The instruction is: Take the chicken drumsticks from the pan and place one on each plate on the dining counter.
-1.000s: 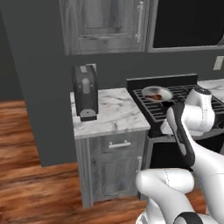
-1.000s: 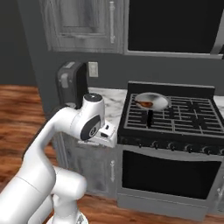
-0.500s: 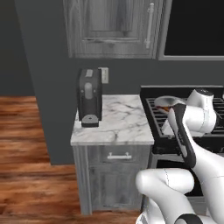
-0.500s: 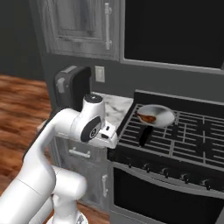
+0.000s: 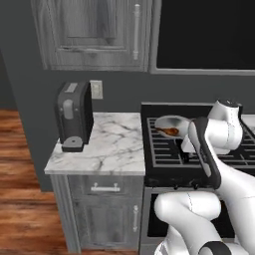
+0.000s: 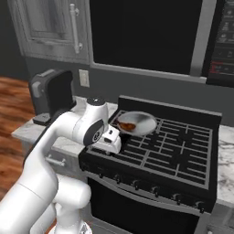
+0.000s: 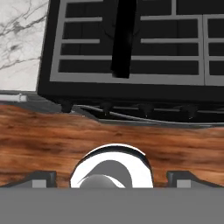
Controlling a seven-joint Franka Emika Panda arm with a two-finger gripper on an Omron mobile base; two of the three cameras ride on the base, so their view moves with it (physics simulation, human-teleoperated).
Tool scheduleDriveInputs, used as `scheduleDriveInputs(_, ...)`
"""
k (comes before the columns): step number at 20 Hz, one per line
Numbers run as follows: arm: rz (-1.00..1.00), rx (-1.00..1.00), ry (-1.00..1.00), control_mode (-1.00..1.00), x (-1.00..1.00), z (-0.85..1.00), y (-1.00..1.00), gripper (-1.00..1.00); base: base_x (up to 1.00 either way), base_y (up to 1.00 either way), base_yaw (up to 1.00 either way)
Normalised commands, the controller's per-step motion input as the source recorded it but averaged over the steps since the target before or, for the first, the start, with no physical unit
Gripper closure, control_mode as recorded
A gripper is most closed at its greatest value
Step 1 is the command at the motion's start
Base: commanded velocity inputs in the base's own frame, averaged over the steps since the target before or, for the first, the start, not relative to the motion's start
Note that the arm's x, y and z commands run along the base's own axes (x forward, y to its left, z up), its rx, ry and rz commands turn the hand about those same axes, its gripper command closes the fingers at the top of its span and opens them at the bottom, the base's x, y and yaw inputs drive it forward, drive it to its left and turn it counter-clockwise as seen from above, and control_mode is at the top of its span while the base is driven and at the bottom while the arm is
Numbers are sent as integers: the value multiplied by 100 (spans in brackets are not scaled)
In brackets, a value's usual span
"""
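Note:
The silvery pan sits on the stove's back-left burner, also seen as the pan from the left. Reddish-brown drumstick meat lies in its near side; I cannot separate two pieces. The same drumstick meat shows in the left base view. The pan's black handle runs toward the stove front in the hand view. My gripper hangs over the stove's front-left edge, pointing down, short of the pan. Its fingertips stand wide apart, open with nothing between them. The plates and dining counter are out of view.
A black stove with grates holds the pan. Left of it a marble counter over grey cabinets carries a dark coffee machine. Upper cabinets hang above. Wood floor lies below the hand.
The whole scene has shifted left and grown larger in both base views, so the base has driven toward the stove. The arm keeps the same pose.

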Motion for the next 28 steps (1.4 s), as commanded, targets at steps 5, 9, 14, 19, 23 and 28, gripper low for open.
scheduleDriveInputs(5,0,0,0,100,0,0,0,-100,50,-39,0)
scheduleDriveInputs(9,0,0,0,100,0,0,0,-100,57,-21,2)
scheduleDriveInputs(14,0,0,0,100,0,0,0,-100,25,-15,3)
scheduleDriveInputs(19,0,0,0,100,0,0,0,-100,0,0,0)
scheduleDriveInputs(23,0,0,0,100,0,0,0,-100,0,0,0)
scheduleDriveInputs(28,0,0,0,100,0,0,0,-100,0,0,0)
